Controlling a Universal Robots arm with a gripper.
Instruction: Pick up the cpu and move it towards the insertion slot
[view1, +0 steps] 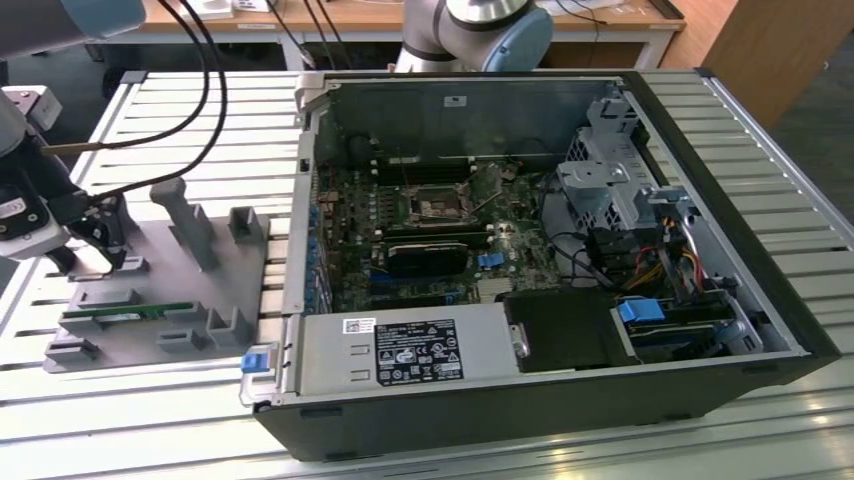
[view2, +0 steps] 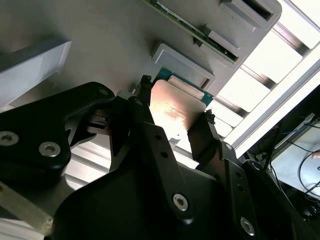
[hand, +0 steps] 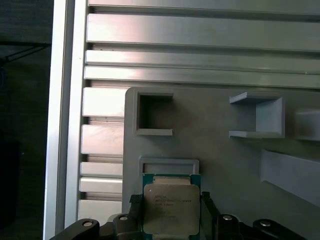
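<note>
Tool closed on the cpu at the tray, slot far off.
Tool (view1: 107, 255) stands over the grey tray (view1: 187, 290) at the exterior view's left of the desk (view1: 134, 400). Its fingers (view2: 150, 125) press two opposite edges of the cpu (hand: 171, 212) at its nest; cannot tell if it is lifted clear. The insertion slot (view1: 438, 207) is well apart, inside the open computer case (view1: 534, 410). Judgement: hold by the edges only, keep the chip level, and carry it high enough to clear the case wall.
</note>
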